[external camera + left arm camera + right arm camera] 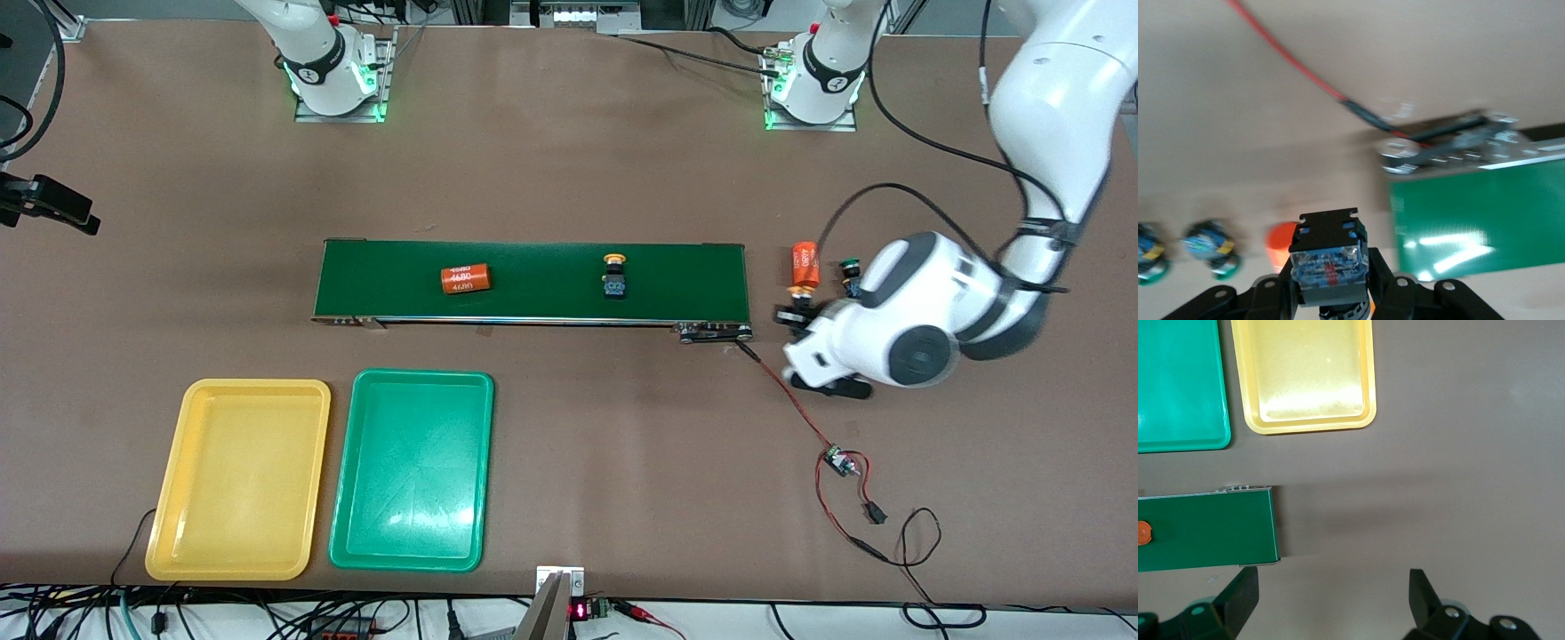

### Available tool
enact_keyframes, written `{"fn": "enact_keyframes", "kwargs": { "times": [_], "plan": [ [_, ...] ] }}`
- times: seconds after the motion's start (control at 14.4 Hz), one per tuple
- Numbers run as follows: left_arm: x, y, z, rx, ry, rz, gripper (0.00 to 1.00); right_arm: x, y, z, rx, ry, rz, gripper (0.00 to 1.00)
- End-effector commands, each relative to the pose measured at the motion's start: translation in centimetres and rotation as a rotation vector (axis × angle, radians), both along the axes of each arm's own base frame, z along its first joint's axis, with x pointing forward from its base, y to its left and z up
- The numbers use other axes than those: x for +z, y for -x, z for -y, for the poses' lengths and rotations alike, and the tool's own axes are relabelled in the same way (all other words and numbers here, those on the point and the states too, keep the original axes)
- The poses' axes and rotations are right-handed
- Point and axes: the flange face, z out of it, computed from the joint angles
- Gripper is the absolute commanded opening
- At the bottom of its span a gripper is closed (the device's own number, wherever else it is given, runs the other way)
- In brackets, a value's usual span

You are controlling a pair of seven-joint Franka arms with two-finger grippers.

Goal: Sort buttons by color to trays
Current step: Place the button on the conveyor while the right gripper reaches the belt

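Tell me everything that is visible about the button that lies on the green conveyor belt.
The button is a small push-button switch with a round yellow-orange cap and a black-and-blue body, plastic by its look. It lies on its side on the dark green conveyor belt, cap pointing toward the robots' bases. It sits toward the left arm's end of the belt, apart from the orange cylinder that also lies there. Only the belt touches it; no end effector is near it.

glossy yellow rectangular plastic tray [238, 480] and green one [412, 469] both threw glare, long dark-green conveyor belt [533, 281] looked smooth, brown tabletop [569, 169] pretty matt
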Motion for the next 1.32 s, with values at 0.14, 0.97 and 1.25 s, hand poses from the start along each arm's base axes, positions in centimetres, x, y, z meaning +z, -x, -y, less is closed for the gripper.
{"fn": "enact_keyframes", "kwargs": {
  "times": [0.14,0.97,1.25],
  "plan": [
    [-1.9,4.1,9.1,0.074,-0.025,-0.023,0.25,-0.6,-0.1,1.3,-0.046,-0.039,0.007,1.00],
    [-0.3,2.8,8.4,0.225,-0.018,0.048,1.00,-4.3,-1.6,-0.7,-0.020,-0.077,-0.060,1.00],
    [3.8,-1.0,4.2,0.283,-0.038,0.077,1.00,-5.6,-2.4,-4.8,0.026,-0.070,-0.091,1.00]
  ]
}}
